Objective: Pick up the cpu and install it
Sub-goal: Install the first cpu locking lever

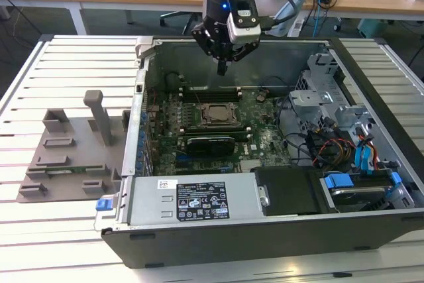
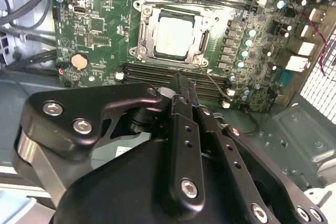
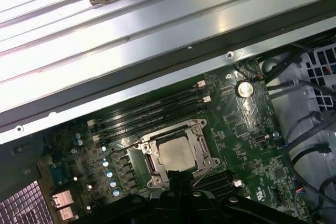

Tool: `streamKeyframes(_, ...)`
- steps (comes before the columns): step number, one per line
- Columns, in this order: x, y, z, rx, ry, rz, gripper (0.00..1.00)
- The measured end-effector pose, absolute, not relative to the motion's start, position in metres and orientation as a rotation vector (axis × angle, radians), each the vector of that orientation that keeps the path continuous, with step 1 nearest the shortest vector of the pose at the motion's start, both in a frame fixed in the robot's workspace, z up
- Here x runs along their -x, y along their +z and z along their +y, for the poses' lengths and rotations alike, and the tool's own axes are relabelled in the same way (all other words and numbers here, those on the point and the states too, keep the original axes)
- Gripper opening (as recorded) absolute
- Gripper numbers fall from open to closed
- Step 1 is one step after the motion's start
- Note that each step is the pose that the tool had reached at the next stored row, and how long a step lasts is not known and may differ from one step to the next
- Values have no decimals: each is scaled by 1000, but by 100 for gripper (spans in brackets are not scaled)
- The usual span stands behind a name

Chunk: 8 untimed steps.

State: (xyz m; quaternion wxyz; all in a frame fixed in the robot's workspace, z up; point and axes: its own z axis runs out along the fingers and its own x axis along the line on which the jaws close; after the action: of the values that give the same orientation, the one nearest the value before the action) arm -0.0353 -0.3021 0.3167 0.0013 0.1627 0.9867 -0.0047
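Exterior view: black gripper [image 1: 222, 65] hangs closed, empty, above open dark-grey metal computer case [image 1: 298, 240]. Second wrist view: small square silvery cpu [image 2: 175, 37] sits in socket, apart from gripper. First wrist view: cpu seated on green motherboard [image 3: 247, 135].

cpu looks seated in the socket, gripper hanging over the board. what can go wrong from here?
1. The gripper, shut, hangs near the cpu. A downward drift could drive its tip into the chip or the socket frame.
2. Whether the cpu sits flush cannot be told. If it is tilted, pressing on it might damage the socket's contacts.
3. The memory slots lie right beside the socket, so a low sideways move might clip them.
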Motion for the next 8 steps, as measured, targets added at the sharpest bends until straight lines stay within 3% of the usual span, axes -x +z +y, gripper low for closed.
streamKeyframes(8, 35, 317, -302, -365, -14, 3117, 11)
